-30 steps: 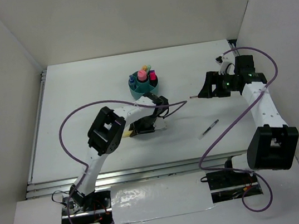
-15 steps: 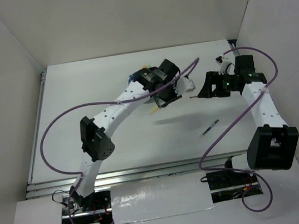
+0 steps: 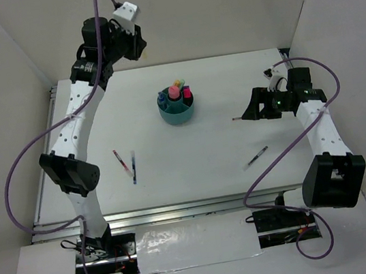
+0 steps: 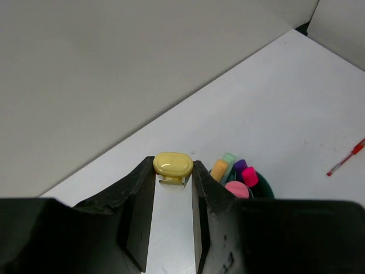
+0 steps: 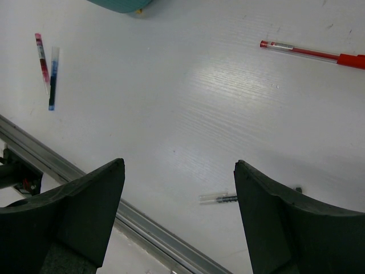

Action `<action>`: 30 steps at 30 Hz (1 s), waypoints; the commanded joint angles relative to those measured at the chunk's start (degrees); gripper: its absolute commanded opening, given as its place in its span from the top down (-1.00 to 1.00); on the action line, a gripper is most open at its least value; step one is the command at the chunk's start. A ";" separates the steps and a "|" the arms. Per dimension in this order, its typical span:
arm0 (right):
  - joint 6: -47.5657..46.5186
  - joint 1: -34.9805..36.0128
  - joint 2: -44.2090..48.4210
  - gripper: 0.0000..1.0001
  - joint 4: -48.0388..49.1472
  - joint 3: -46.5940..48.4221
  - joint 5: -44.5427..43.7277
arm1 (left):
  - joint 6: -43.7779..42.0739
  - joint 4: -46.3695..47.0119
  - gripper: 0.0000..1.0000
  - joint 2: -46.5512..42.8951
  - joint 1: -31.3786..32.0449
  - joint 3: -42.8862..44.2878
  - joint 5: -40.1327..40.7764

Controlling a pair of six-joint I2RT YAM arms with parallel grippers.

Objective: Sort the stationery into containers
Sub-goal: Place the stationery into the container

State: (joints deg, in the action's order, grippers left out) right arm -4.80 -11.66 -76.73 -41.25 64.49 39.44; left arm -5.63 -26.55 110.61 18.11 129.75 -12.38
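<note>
Marker, yellow (image 4: 173, 164), pinched between left gripper (image 4: 173, 172) fingers, raised high over table's far-left corner, well apart from teal organizer (image 3: 179, 117). Step looks like lift away from organizer. Next: swing over free compartment, lower, release. Right gripper (image 5: 178, 208) spread wide, empty, near black pen (image 5: 219, 198).

The organizer (image 3: 178, 112) stands on the table (image 3: 215, 77) a little behind its middle, with several markers (image 3: 176, 90) upright in it. Two pens (image 3: 123, 162) lie side by side at the front left, well apart from the organizer. A third pen (image 3: 256, 158) lies at the front right. A fourth pen (image 5: 308, 53) lies further back, between the organizer and the right pincer (image 5: 179, 165). The left pincer (image 4: 173, 171) is high over the far left corner, with one marker (image 4: 173, 164) between its fingers.
</note>
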 commanded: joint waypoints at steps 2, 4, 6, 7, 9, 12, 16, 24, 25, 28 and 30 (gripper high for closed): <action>-0.56 0.06 -0.17 -0.67 0.47 1.08 0.46 | 4.74 7.98 1.00 3.56 -2.36 -0.37 -6.50; -0.65 -0.03 0.00 -0.67 0.47 1.08 0.37 | 7.89 9.92 1.00 3.91 -3.51 -3.18 -10.98; -0.65 -0.03 -0.09 -0.67 0.39 0.99 0.29 | 10.01 12.57 1.00 4.53 -5.01 -5.55 -15.19; -0.65 -0.03 -0.09 -0.67 0.39 1.08 0.11 | 10.54 12.74 1.00 5.57 -5.45 -5.83 -15.48; -0.65 -0.03 -0.09 -0.67 0.47 0.99 0.11 | 10.46 12.49 1.00 6.37 -5.63 -6.00 -16.79; -0.56 -0.03 -0.35 -0.67 0.47 0.99 0.20 | 10.11 13.28 1.00 7.08 -5.54 -7.32 -18.46; -0.65 -0.03 -0.79 -0.67 0.21 1.43 0.11 | 9.32 13.36 0.99 9.19 -5.37 -8.02 -21.36; -0.56 0.06 -1.05 -0.70 0.03 1.52 -0.42 | 8.27 12.92 1.00 11.91 -3.87 -9.08 -22.16; -0.56 -0.03 -1.05 -0.70 0.03 1.52 -0.42 | 7.57 12.84 1.00 12.17 -3.70 -9.17 -22.25; -0.48 -0.03 -0.97 -0.76 0.03 1.52 -0.86 | 6.86 12.48 1.00 12.97 -3.17 -9.87 -21.98; -0.48 -0.03 -0.79 -1.00 0.21 1.43 -1.12 | 6.33 12.05 1.00 13.76 -2.91 -9.96 -21.81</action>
State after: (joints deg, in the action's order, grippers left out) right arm -4.78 -11.66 -77.65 -41.39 64.49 38.76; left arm 2.70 -16.29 123.28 14.70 120.20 -32.51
